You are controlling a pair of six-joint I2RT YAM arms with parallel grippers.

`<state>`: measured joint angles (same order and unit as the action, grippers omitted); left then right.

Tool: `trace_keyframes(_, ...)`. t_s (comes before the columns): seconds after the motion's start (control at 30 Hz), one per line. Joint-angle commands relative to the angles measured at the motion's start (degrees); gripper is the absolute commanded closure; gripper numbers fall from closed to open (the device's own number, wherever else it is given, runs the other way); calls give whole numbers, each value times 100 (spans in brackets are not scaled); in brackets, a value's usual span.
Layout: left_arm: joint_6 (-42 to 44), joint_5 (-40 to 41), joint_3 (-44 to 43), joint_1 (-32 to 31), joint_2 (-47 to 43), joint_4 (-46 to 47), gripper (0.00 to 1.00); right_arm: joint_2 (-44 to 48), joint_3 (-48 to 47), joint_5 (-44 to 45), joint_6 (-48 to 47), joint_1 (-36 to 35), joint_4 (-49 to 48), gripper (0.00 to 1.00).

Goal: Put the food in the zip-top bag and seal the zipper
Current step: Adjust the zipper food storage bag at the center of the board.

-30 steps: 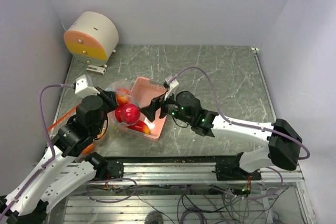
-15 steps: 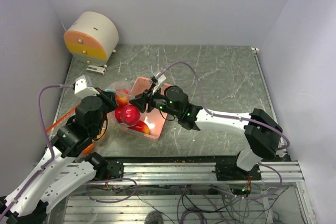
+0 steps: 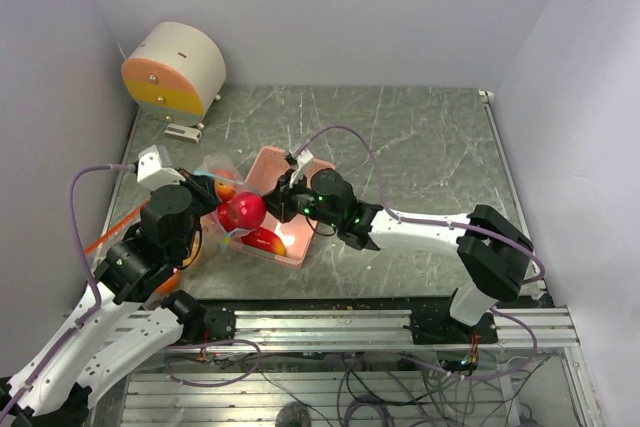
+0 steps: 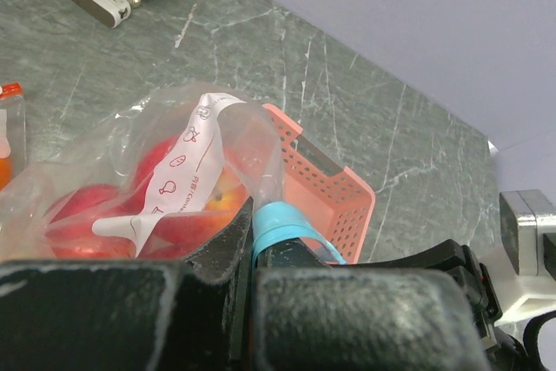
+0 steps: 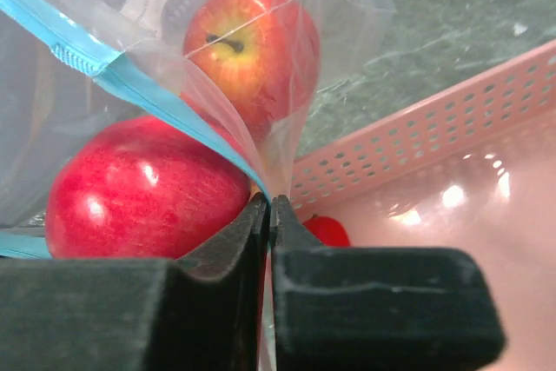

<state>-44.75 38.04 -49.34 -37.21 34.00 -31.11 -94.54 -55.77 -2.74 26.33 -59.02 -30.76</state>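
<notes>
Right gripper (image 5: 269,208): pressed together, pinching the zipper (image 5: 155,100) where the teal strip met the jaws.
Left gripper (image 4: 252,219): likewise clamped shut on the zipper's other end, teal edge caught between the fingers.
Zip-top bag (image 4: 143,132): stretched between both grippers, lying against the near-left corner of the pink basket (image 3: 277,160), mouth gaping.
Food: one glossy red apple (image 5: 143,190) at the mouth just beside the right jaws, a red-yellow apple (image 5: 248,48) deeper in the film; more red shapes seen through the plastic from the left wrist.
Done, by judgement: most fruit bagged.
Left: one red fruit (image 3: 263,240) apparently lying in the basket; zipper unsealed along its whole length.
</notes>
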Motion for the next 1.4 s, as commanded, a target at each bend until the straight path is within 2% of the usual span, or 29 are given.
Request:
trace_keyframes(0.0,144,275,-287,14,-15,70,93,-53,-580,-31,-52,25,712,100)
trace_keyframes(0.17,326,836,-401,12,-5,-497,93,74,-2032,365,-495,93,3080,100)
trace_keyframes(0.33,741,1350,-442,12,-83,-826,93,-123,-3739,-495,-622,575,5088,100)
trace_keyframes(0.43,845,1406,-452,12,26,-894,93,-330,-4528,-865,-775,629,5849,100)
trace_keyframes(0.53,865,1356,-459,13,218,-915,93,-391,-4820,-1072,-917,639,6243,100)
trace_keyframes(0.63,1017,1440,-508,12,409,-762,93,-266,-4802,-1503,-1045,672,6318,100)
trace_keyframes(0.7,1303,1407,-583,12,556,-374,93,-73,-4695,-2498,-1059,682,5953,100)
trace_keyframes(0.8,1459,684,-1070,12,897,43,93,55,-4493,-3913,-886,685,5206,100)
trace_keyframes(0.93,1706,376,-1793,12,1094,415,93,-350,-4847,-3418,-1070,699,5747,100)
trace_keyframes(1.03,1961,-46,-1436,12,1116,1166,93,-323,-4751,-3990,-948,734,5216,100)
trace_keyframes(1.07,1842,-264,-1337,12,1201,1151,93,-234,-4632,-3929,-860,776,4938,100)
trace_keyframes(1.13,1297,-660,-1256,12,1406,630,93,-19,-4341,-3217,-636,956,4558,100)
trace_keyframes(1.2,879,-1231,-1092,12,1453,310,93,173,-3981,-1718,-471,1189,4408,100)
trace_keyframes(1.27,719,-1524,-766,12,1225,262,93,382,-3624,-780,-332,1428,4137,100)
trace_keyframes(1.37,763,-1327,-404,14,825,117,93,697,-3100,-1070,98,1754,3349,100)
